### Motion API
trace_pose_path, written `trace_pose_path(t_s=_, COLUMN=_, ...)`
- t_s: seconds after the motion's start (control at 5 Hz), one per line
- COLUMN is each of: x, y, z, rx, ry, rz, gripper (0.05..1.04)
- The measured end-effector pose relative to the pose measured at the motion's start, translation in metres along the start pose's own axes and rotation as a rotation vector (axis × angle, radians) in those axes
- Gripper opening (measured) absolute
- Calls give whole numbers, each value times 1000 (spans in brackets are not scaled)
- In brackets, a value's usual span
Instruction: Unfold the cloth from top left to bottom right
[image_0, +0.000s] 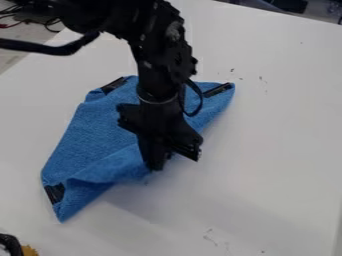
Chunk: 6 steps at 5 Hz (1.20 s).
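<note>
Blue cloth lay on a white table, its near-right edge at the black pincer; clenched or released, I couldn't tell.

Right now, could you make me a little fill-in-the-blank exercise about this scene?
The cloth is coloured ____.
The table under it is coloured ____.
The cloth shows ____ dark strips.
In the picture, the end effector is to the ____ (left or right) of the lowest strip.

Missing words: blue; white; three; right.
</note>
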<state>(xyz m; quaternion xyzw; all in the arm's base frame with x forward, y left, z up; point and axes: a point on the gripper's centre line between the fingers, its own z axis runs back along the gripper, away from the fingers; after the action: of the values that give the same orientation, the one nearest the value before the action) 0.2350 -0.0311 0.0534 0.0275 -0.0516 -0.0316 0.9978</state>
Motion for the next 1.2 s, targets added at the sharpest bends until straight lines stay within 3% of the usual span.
trace_pose_path(t_s=0.4, x=-13, y=-33, z=-7, rx=-22, ry=-38, rz=30, gripper=83)
trace_pose_path(t_s=0.6, x=-22, y=-44, z=-10, rx=-22, ry=-32, rz=51, gripper=105)
trace_pose_path(t_s=0.8, x=-29, y=-52, z=-13, rx=-17, ry=-35, rz=69, gripper=283)
trace_pose_path(t_s=1.2, x=-36, y=-62, z=-11, rx=-17, ry=-24, rz=99, gripper=871)
